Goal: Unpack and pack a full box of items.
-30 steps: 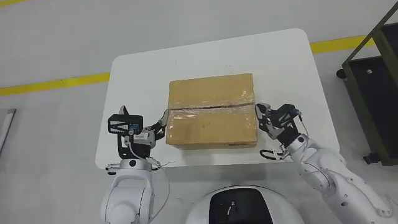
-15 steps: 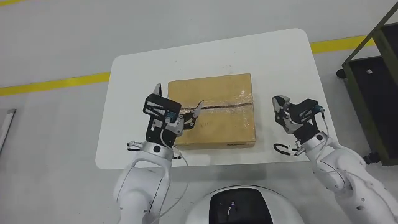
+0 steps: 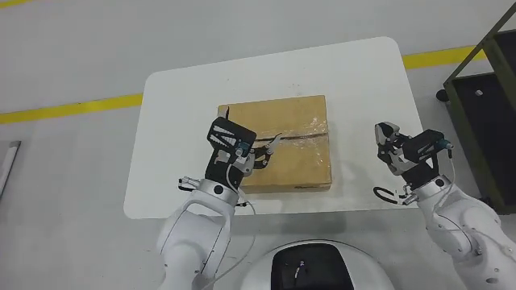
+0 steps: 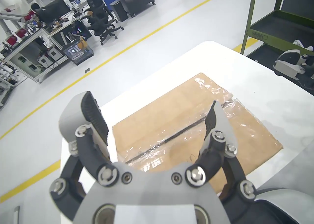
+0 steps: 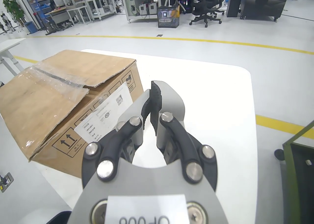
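Found the left gripper (image 3: 251, 126) (image 4: 149, 109) nearest, hanging above the left half of the box (image 3: 298, 161) (image 4: 171, 105), its two fingers (image 4: 94, 114) spread wide apart and holding nothing. Placed one fingertip by the box's left edge, toward the far left corner, and the other over the seam across the lid. Could not judge contact between fingertips and cardboard. Found the right gripper (image 3: 385, 133) (image 5: 152, 102) out to the right, above bare table (image 3: 177, 129) (image 5: 208, 87), well apart from the box's right side, fingers (image 5: 157, 97) pressed together with nothing between them. Saw the box itself resting flat near the middle of the table, both top flaps down, seam running left to right. Noted clear tape (image 3: 310, 137) (image 4: 220, 95) (image 5: 49, 75) wrinkled along that seam, bunched most toward the right end. Noted the far flap sitting slightly higher than the near one at that right end, with a dark gap between them. Made out a white label (image 5: 105, 114) stuck to the right side of the box, with upward arrows printed below it. Saw bare white tabletop beyond the box, out to the rounded far corners. Farther off, picked out a yellow line (image 3: 72, 109) on the grey floor left of the table and a green cart (image 3: 484, 121) (image 4: 277, 14) standing on the floor to the right.
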Tool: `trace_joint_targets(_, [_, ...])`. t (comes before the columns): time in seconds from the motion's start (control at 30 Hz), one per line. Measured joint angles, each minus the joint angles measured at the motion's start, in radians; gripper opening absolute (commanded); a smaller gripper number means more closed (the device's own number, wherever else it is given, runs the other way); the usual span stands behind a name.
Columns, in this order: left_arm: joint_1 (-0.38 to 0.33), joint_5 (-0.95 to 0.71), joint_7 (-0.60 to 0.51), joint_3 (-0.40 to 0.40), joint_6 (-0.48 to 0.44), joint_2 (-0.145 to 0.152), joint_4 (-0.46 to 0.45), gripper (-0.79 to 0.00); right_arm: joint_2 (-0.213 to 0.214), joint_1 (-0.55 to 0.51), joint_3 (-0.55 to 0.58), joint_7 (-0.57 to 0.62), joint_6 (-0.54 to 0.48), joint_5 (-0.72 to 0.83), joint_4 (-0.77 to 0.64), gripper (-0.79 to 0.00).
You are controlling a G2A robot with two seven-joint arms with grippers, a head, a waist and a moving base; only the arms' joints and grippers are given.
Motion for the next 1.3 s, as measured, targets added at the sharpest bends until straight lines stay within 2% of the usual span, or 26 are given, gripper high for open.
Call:
trace_joint_targets(0.1, [0.024,-0.051,0.006,0.029,-0.034,0.0,0.016,0.0,-0.001,-0.001,0.003,-0.004,-0.012,0.002,0.003,-0.785])
trace_joint_targets(0.17, [0.026,-0.133,-0.017,0.06,-0.016,-0.005,0.033,0.0,-0.001,0.001,0.004,-0.005,-0.02,0.002,0.006,-0.785])
trace_joint_targets(0.23, [0.001,-0.18,-0.041,0.1,-0.035,-0.005,0.059,0.0,-0.002,0.004,0.007,-0.007,-0.028,-0.001,0.009,-0.785])
trace_joint_targets(0.33, [-0.036,-0.13,-0.076,0.155,-0.075,-0.009,0.105,0.0,-0.002,0.004,0.013,-0.008,-0.037,-0.007,0.009,-0.785])
trace_joint_targets(0.6, [-0.158,-0.132,-0.194,0.255,0.023,-0.033,0.225,0.0,-0.002,-0.019,0.037,-0.014,-0.052,-0.008,0.003,-0.785])
trace_joint_targets(0.87, [-0.223,-0.143,-0.264,0.276,0.124,-0.049,0.298,0.0,-0.004,-0.037,0.047,-0.02,-0.054,-0.01,-0.003,-0.785])
trace_joint_targets(1.3, [-0.212,-0.153,-0.239,0.276,0.134,-0.05,0.307,0.0,-0.009,-0.058,0.055,-0.022,-0.056,-0.009,-0.01,-0.785])
